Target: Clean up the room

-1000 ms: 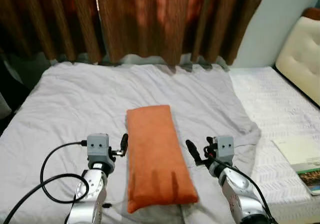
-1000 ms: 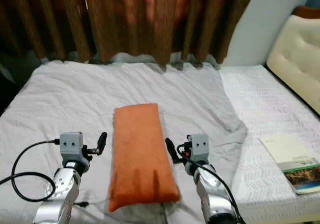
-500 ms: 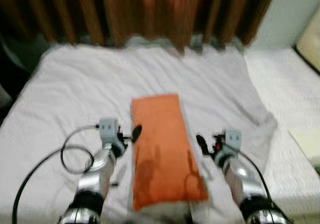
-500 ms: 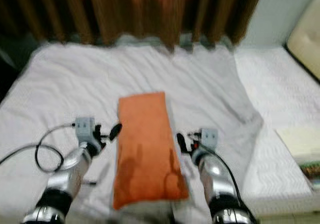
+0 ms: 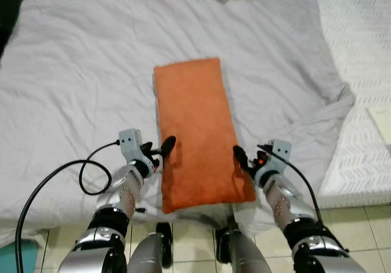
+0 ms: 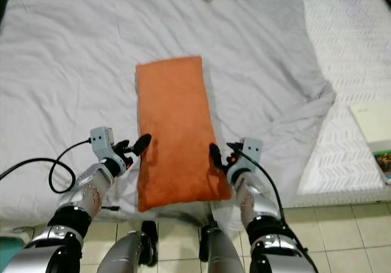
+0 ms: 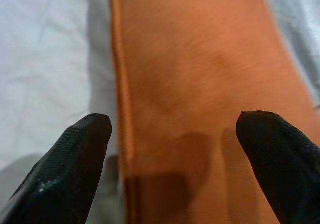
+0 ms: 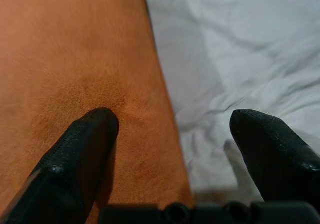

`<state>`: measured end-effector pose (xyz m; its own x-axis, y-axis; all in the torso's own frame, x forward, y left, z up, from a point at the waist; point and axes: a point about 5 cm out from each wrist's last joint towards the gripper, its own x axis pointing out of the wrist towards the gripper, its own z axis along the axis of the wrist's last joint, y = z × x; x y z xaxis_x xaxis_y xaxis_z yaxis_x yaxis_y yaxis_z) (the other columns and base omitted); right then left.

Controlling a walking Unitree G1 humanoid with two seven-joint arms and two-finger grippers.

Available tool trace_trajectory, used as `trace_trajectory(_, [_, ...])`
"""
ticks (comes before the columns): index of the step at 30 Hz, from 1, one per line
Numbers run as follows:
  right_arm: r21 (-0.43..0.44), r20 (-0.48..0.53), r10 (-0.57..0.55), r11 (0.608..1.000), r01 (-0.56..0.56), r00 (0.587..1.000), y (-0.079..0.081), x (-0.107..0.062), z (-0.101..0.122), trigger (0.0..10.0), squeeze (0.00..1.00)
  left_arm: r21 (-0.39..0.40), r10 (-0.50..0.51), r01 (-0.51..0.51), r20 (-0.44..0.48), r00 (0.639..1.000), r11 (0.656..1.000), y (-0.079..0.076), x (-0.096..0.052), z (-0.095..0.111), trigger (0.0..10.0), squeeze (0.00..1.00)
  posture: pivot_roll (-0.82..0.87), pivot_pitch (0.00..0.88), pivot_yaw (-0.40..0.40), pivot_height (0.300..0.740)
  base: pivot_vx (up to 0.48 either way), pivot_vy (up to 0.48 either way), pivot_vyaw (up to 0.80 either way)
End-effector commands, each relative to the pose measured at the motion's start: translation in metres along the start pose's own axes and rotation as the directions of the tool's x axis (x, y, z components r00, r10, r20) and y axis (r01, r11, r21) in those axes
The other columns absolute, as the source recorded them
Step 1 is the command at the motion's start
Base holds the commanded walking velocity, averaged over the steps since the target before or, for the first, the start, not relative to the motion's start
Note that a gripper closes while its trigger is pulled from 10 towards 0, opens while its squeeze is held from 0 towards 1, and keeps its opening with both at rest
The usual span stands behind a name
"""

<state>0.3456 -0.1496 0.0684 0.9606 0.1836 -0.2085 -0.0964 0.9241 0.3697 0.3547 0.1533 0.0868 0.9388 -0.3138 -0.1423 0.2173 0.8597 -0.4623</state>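
I see the orange pillow at frame centre on the bed, long axis running top to bottom, near end at the bed's lower edge. Left claw and right claw straddle its side edges, fingers apart. Bare grey sheet all round; tile floor lower right.

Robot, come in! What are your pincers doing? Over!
Left pincer open, right pincer open, straddling the orange pillow's long edges. Pillow flat on grey blanket. Nothing blocking.
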Motion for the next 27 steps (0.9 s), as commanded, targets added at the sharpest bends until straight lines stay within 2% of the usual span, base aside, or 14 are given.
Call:
trace_trajectory(1, [0.022, -0.035, 0.007, 1.000, -0.006, 0.999, 0.001, -0.003, -0.011, 10.0, 0.00, -0.022, 0.029, -0.030, -0.019, 0.999, 0.999, 0.011, -0.007, -0.006, 10.0, 0.00, -0.03, 0.588, -0.003, 0.740, 0.000, 0.000, 0.00])
trace_trajectory(6, [0.038, -0.045, 0.035, 0.999, -0.033, 0.998, 0.009, -0.005, -0.019, 10.0, 0.00, -0.045, 0.052, -0.051, 0.020, 0.998, 0.998, 0.023, -0.015, 0.001, 10.0, 0.00, -0.02, 0.587, 0.007, 0.740, 0.000, 0.000, 0.00])
trace_trajectory(8, [0.040, -0.052, 0.040, 0.999, -0.038, 0.998, 0.010, -0.006, -0.023, 10.0, 0.00, -0.094, 0.014, -0.011, 0.030, 0.999, 0.996, 0.018, -0.014, -0.001, 10.0, 0.00, -0.01, 0.590, 0.008, 0.740, 0.000, 0.000, 0.00])
trace_trajectory(17, [0.051, -0.046, 0.031, 0.998, -0.029, 0.998, 0.009, -0.007, -0.022, 10.0, 0.00, -0.209, -0.116, 0.128, 0.069, 0.991, 0.970, -0.013, -0.005, -0.002, 10.0, 0.00, -0.03, 0.587, 0.002, 0.740, 0.000, 0.000, 0.00])
trace_trajectory(20, [0.066, -0.044, 0.033, 0.997, -0.030, 0.998, 0.011, -0.007, -0.023, 10.0, 0.00, -0.233, -0.157, 0.160, 0.031, 0.987, 0.959, -0.024, -0.005, -0.012, 10.0, 0.00, -0.02, 0.580, 0.010, 0.740, 0.000, 0.000, 0.00])
trace_trajectory(24, [0.085, -0.045, 0.036, 0.996, -0.032, 0.998, 0.015, -0.005, -0.024, 10.0, 0.00, -0.263, -0.116, 0.103, -0.033, 0.993, 0.959, -0.022, -0.005, -0.026, 10.0, 0.00, -0.02, 0.581, 0.012, 0.740, 0.000, 0.000, 0.00])
trace_trajectory(25, [0.096, -0.045, 0.036, 0.995, -0.031, 0.998, 0.017, -0.004, -0.024, 10.0, 0.00, -0.248, -0.054, 0.030, -0.092, 0.994, 0.968, -0.015, -0.006, -0.034, 10.0, 0.00, -0.02, 0.581, 0.012, 0.740, 0.000, 0.000, 0.00])
trace_trajectory(27, [0.102, -0.044, 0.037, 0.994, -0.032, 0.998, 0.020, -0.003, -0.024, 10.0, 0.00, -0.232, -0.021, -0.006, -0.117, 0.993, 0.973, -0.010, -0.009, -0.037, 10.0, 0.00, -0.02, 0.581, 0.014, 0.740, 0.000, 0.000, 0.00])
